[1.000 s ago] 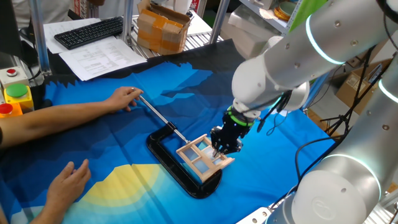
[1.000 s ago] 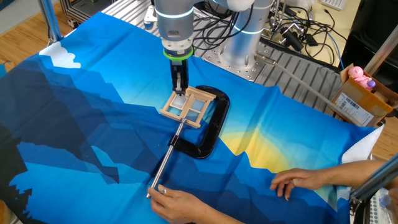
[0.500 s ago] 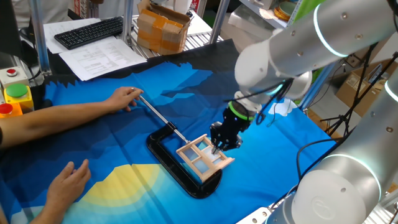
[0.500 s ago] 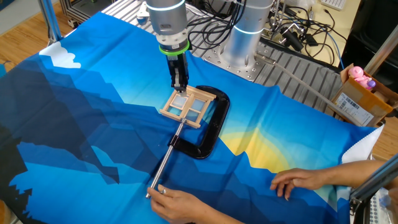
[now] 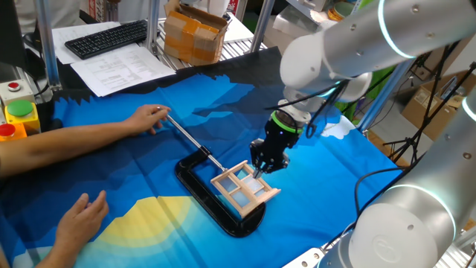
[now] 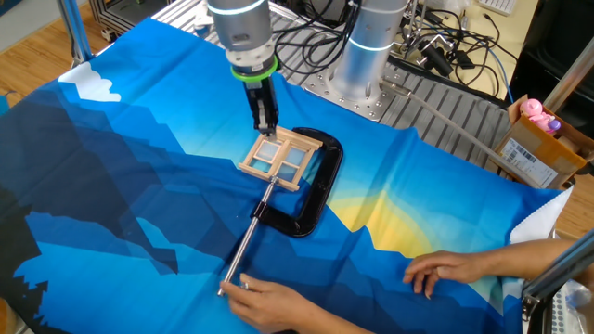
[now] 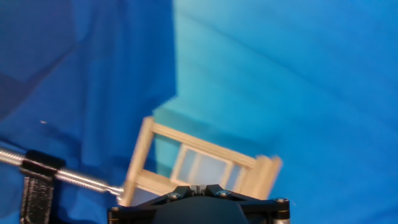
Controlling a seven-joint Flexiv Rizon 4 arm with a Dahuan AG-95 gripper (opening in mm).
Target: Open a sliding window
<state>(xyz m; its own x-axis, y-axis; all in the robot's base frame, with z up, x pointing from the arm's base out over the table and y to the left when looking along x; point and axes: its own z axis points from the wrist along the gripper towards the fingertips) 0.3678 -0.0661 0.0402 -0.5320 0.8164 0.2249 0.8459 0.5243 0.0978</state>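
Note:
The sliding window (image 5: 244, 187) is a small light wood frame with pale bluish panes. It lies flat on the blue cloth, held in a black C-shaped clamp (image 5: 195, 182). It also shows in the other fixed view (image 6: 281, 158) and in the hand view (image 7: 199, 165). My gripper (image 5: 262, 167) is shut and empty. It hangs just above the window's far edge, fingers pointing down, and also shows in the other fixed view (image 6: 266, 127). In the hand view the fingertips (image 7: 197, 186) are pressed together over the frame.
A person's hand (image 5: 149, 117) holds the end of the clamp's metal rod (image 5: 190, 139); the other hand (image 5: 78, 219) rests on the cloth. A keyboard (image 5: 108, 37), papers and a cardboard box (image 5: 195, 33) lie beyond the cloth. Red and green buttons (image 5: 18, 112) sit at the left.
My gripper has risen off the window and drawn back a little toward its far edge. The window, the clamp and the person's hands have not moved.

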